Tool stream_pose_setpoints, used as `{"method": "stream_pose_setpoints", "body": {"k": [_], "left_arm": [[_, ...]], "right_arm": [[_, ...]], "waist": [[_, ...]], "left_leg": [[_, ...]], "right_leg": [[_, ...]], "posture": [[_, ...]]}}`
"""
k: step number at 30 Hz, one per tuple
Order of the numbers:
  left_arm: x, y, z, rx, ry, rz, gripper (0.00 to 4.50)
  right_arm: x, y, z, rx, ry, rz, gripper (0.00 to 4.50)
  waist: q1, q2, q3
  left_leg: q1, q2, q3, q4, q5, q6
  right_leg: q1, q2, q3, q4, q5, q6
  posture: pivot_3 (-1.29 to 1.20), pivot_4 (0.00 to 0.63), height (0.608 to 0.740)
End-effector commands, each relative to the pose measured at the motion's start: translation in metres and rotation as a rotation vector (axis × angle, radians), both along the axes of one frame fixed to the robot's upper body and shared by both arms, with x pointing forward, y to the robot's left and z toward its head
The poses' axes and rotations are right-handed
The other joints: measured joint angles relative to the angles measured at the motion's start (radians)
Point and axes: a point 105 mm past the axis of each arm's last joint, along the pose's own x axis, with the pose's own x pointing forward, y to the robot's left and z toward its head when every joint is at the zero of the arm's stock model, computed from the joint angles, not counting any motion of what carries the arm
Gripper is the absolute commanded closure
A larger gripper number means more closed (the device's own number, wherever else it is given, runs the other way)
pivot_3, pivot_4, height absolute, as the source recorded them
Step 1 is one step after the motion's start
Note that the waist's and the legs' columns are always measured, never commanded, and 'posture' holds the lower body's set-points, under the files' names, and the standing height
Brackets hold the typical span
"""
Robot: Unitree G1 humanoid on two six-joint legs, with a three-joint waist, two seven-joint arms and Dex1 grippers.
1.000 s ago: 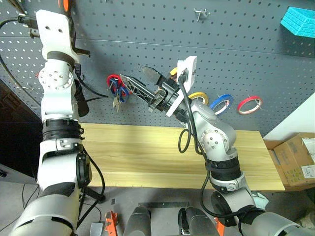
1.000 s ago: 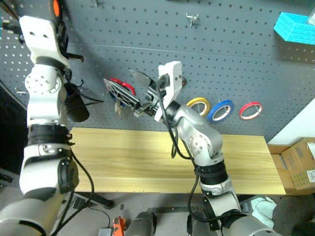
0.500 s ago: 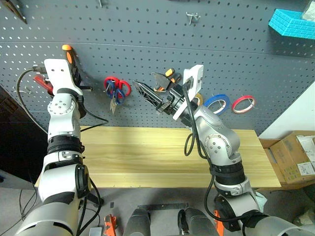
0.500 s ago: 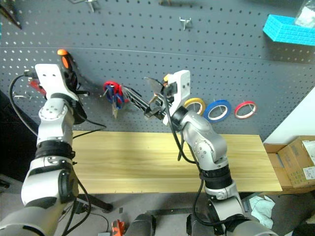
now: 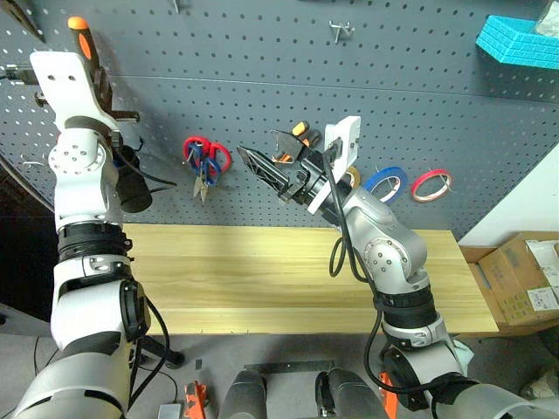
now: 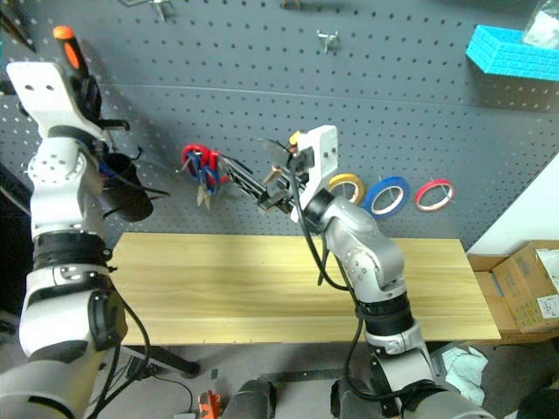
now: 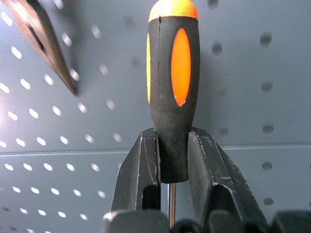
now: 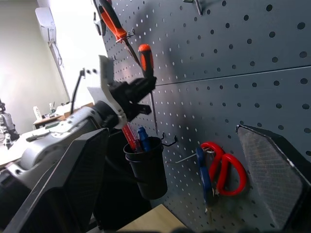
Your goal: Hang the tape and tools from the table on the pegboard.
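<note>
- The left gripper (image 7: 172, 160) is seen closed on a screwdriver (image 7: 171, 82) with an orange-and-black handle; the handle stands up between the two black fingers (image 7: 138, 170), and the thin metal shaft runs down between them.
- In the right wrist view, the same screwdriver is held raised above a black cup (image 8: 146, 167) that hangs on the pegboard (image 5: 393, 96); red and blue handles stand in the cup.
- The right gripper (image 5: 266, 157) is held out in front of the pegboard with its jaws spread wide and nothing between them.
- Blue-handled scissors (image 5: 197, 166) and red-handled scissors (image 5: 212, 155) hang together on the pegboard, between the black cup and the right gripper.
- The blue ring of tape (image 6: 388, 195) hangs on the pegboard, between a yellow tape ring (image 6: 348, 187) and a red tape ring (image 6: 434, 194).
- An orange-tipped handle (image 5: 300, 129) shows on the pegboard just behind the right wrist; what tool it belongs to cannot be told.
- The light wooden table (image 5: 262, 279) stands below the pegboard, its top bare.
- A turquoise basket (image 5: 517, 41) is mounted high on the pegboard.
</note>
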Motion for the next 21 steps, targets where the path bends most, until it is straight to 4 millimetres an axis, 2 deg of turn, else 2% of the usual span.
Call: {"method": "stream_pose_setpoints", "body": {"k": [1, 4, 8, 12, 17, 19, 21], "left_arm": [[-0.023, 0.004, 0.023, 0.007, -0.066, 0.052, 4.03], [-0.034, 0.007, 0.009, -0.006, -0.036, 0.083, 4.03], [-0.038, 0.016, -0.013, -0.016, 0.024, 0.109, 4.03], [-0.033, 0.016, -0.038, -0.037, 0.088, 0.076, 4.03], [-0.025, 0.01, -0.053, -0.061, 0.127, 0.018, 4.03], [-0.023, 0.008, -0.055, -0.062, 0.131, 0.009, 3.32], [-0.023, 0.007, -0.055, -0.064, 0.128, 0.003, 2.81]], "right_arm": [[-0.003, -0.002, 0.009, 0.02, -0.055, -0.003, 0.0], [-0.002, -0.002, 0.005, 0.016, -0.048, -0.005, 0.0], [-0.002, -0.001, 0.005, 0.018, -0.048, 0.0, 0.0], [-0.001, -0.001, 0.005, 0.015, -0.049, 0.002, 0.0], [-0.001, -0.001, 0.004, 0.012, -0.05, 0.004, 0.0], [-0.001, 0.0, 0.005, 0.011, -0.051, 0.004, 0.0], [-0.001, 0.0, 0.004, 0.009, -0.05, 0.002, 0.0]], "waist": [[0.0, 0.0, 0.0], [0.001, 0.0, 0.0], [0.003, 0.0, 0.0], [0.009, 0.0, 0.0], [0.02, 0.0, 0.0], [0.021, 0.0, 0.0], [0.021, 0.0, 0.0]], "left_leg": [[0.0, 0.0, 0.0, 0.0, 0.0, 0.0], [0.001, 0.0, 0.0, 0.0, 0.0, 0.0], [0.001, 0.0, 0.0, 0.0, 0.0, 0.0], [0.002, 0.0, -0.001, 0.0, 0.001, 0.0], [0.002, 0.0, -0.001, 0.001, 0.001, 0.0], [0.002, 0.0, -0.001, 0.001, 0.001, 0.0], [0.002, 0.0, -0.001, 0.0, 0.001, 0.0]], "right_leg": [[0.0, 0.0, 0.0, 0.0, 0.0, 0.0], [0.0, 0.0, 0.0, 0.001, 0.0, 0.0], [0.0, 0.0, 0.0, 0.001, 0.0, 0.0], [0.001, 0.0, 0.0, 0.001, -0.001, 0.001], [0.002, 0.0, 0.0, 0.001, -0.001, 0.001], [0.002, 0.0, 0.0, 0.0, -0.001, 0.001], [0.002, 0.0, 0.0, 0.0, 0.0, 0.0]], "posture": [[0.23, 0.055, 0.74], [0.24, 0.06, 0.74], [0.25, 0.061, 0.74], [0.25, 0.064, 0.74], [0.26, 0.066, 0.74], [0.26, 0.068, 0.74], [0.25, 0.071, 0.74]]}}
